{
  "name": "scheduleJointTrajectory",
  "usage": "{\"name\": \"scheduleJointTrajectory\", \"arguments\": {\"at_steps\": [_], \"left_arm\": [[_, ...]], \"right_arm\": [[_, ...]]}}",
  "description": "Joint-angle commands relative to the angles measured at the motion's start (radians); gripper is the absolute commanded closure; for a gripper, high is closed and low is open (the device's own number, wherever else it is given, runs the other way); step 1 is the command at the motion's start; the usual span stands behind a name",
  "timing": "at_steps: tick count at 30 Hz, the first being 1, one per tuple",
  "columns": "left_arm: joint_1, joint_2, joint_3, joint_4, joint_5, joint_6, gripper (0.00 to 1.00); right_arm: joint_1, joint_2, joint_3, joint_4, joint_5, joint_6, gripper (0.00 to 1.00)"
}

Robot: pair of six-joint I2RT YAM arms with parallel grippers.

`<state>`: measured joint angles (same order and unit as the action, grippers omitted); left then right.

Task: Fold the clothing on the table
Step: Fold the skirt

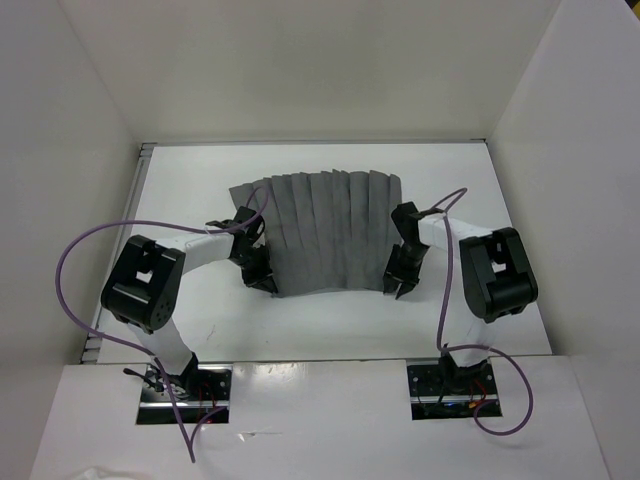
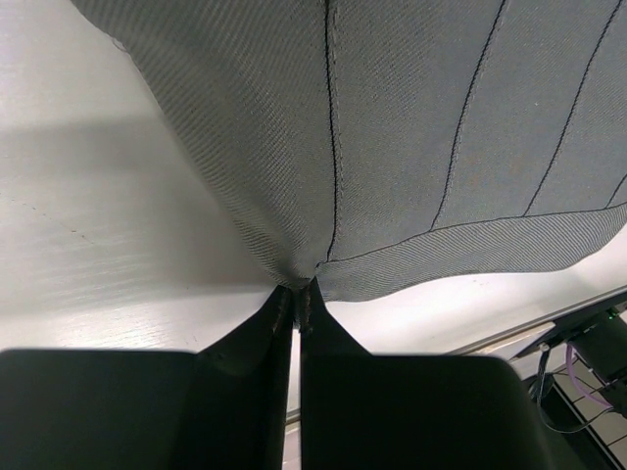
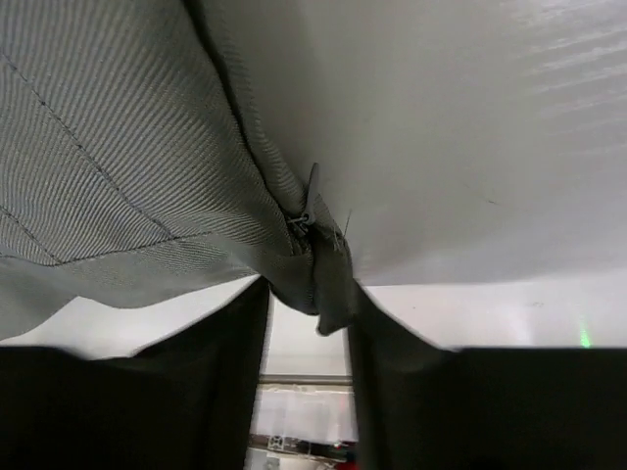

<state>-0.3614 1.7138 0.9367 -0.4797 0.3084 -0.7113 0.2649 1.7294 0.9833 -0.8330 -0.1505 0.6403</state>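
Note:
The clothing (image 1: 320, 235) is a grey pleated garment spread flat on the white table (image 1: 200, 180), pleats running away from me. My left gripper (image 1: 262, 278) sits at its near left corner. In the left wrist view this gripper (image 2: 297, 292) is shut on the hem of the clothing (image 2: 392, 147), which puckers into the fingertips. My right gripper (image 1: 397, 285) is at the near right corner. In the right wrist view the right gripper (image 3: 309, 294) has its jaws apart round a thick bunched corner of the clothing (image 3: 118, 147) that fills the gap and touches both fingers.
White walls enclose the table on the left, back and right. Purple cables (image 1: 70, 260) loop out from both arms. The arm bases (image 1: 185, 385) stand at the near edge. A metal rail (image 2: 549, 328) marks the table's near edge behind the left gripper.

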Motion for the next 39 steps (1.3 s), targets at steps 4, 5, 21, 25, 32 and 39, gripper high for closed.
{"name": "scheduleJointTrajectory", "arguments": {"at_steps": [4, 5, 21, 25, 32, 39], "left_arm": [[-0.008, 0.053, 0.033, -0.016, -0.057, 0.013, 1.0], [-0.008, 0.066, 0.045, -0.016, -0.067, 0.013, 1.0], [0.001, 0.067, 0.114, -0.028, -0.083, 0.042, 1.0], [0.001, 0.067, 0.114, -0.037, -0.074, 0.042, 1.0], [0.001, 0.058, 0.114, -0.046, -0.074, 0.042, 1.0], [0.019, 0.04, 0.114, -0.056, -0.074, 0.042, 1.0]], "right_arm": [[0.014, 0.067, 0.011, 0.081, 0.074, 0.013, 1.0], [0.014, 0.076, 0.029, 0.081, 0.131, 0.013, 1.0], [-0.004, -0.082, 0.264, -0.077, 0.12, -0.057, 0.57], [-0.032, -0.039, 0.241, -0.055, 0.12, -0.067, 0.52], [-0.075, 0.048, 0.232, 0.005, 0.138, -0.076, 0.5], [-0.084, 0.133, 0.244, 0.049, 0.12, -0.076, 0.5]]}}
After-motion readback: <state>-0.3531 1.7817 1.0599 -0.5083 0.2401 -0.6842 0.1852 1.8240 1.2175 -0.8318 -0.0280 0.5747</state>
